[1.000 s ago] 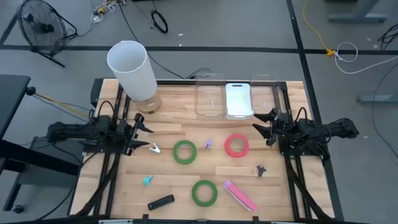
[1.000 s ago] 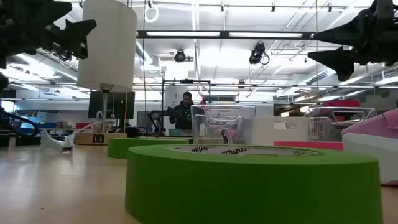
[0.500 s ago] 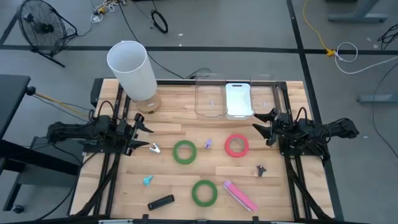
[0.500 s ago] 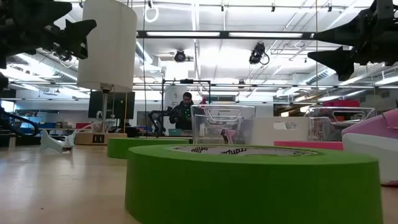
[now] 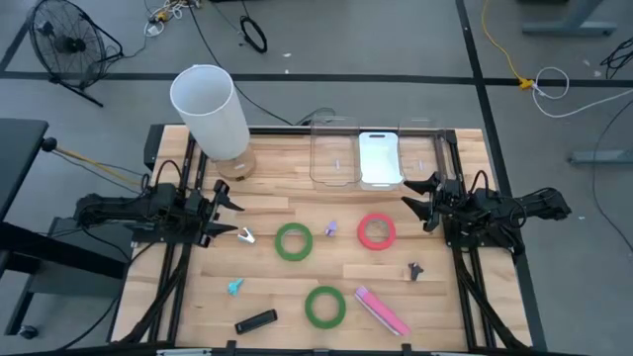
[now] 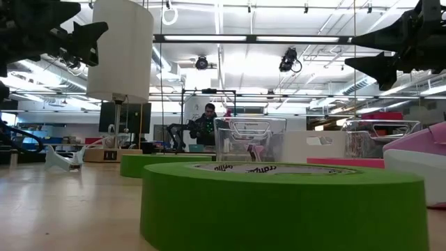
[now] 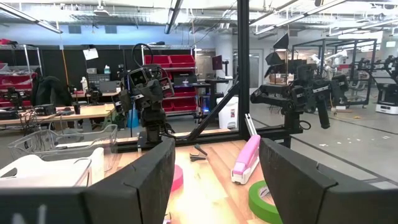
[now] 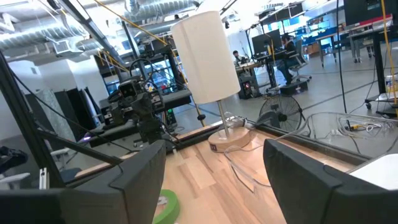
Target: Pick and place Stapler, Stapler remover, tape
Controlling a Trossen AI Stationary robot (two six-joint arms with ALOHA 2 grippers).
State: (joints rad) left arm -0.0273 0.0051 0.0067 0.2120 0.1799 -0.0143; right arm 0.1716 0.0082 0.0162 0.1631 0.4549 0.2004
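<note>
red tape (image 5: 376,231) near open right gripper (image 5: 417,199), apart, green tape (image 5: 294,242) mid-table

No visible change across the high and low views, both arms motionless at the table's sides, every object unmoved

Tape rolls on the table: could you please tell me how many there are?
3. A green roll lies near the table's middle, a red roll lies beside it toward the right arm, and a second green roll lies near the front edge. None appears hidden.
</note>
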